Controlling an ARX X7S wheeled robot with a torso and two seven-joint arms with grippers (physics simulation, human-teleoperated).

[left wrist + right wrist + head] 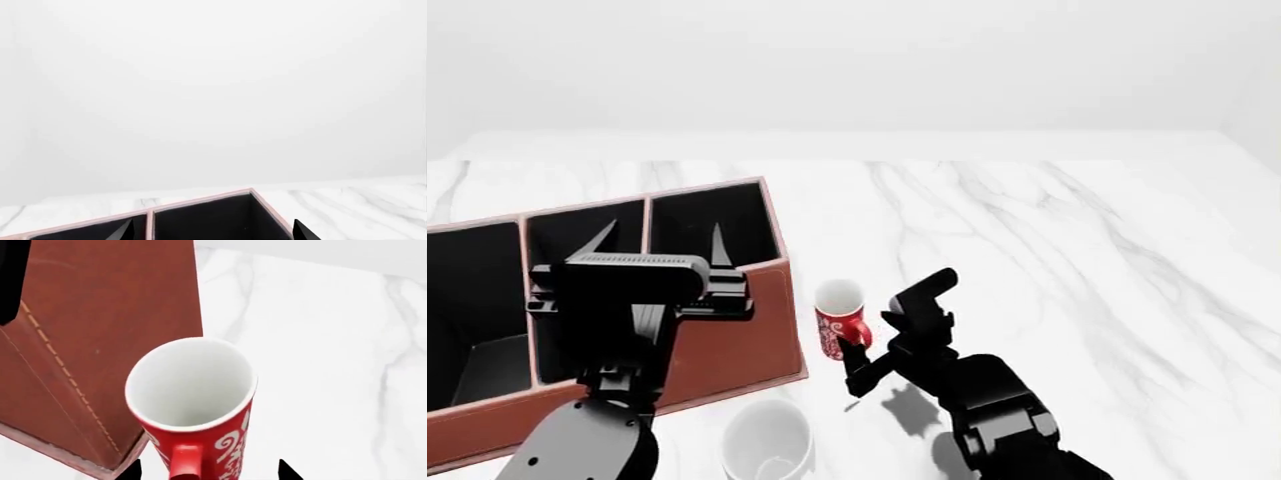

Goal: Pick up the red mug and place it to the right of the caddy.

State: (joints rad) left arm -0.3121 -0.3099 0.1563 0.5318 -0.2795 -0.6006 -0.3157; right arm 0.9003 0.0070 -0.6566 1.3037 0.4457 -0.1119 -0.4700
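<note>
Right now, going left to right: the left gripper [654, 245] is hovering over the caddy [721, 340], its fingers spread apart and holding nothing. The caddy is sitting at the left of the marble table [1068, 250]; its visible black-lined compartments look empty. Just right of its near corner, the red mug [841, 318] is standing upright, white inside and empty, handle facing the right gripper [861, 355]. That gripper is sitting at the mug's handle side; its tips are showing apart in the wrist view, but I cannot tell if it has a grip. Risk: the mug is very close to the caddy wall, so a sideways nudge could tip it or knock it into the box. Nearer, a white mug [767, 440] is also standing empty.
</note>
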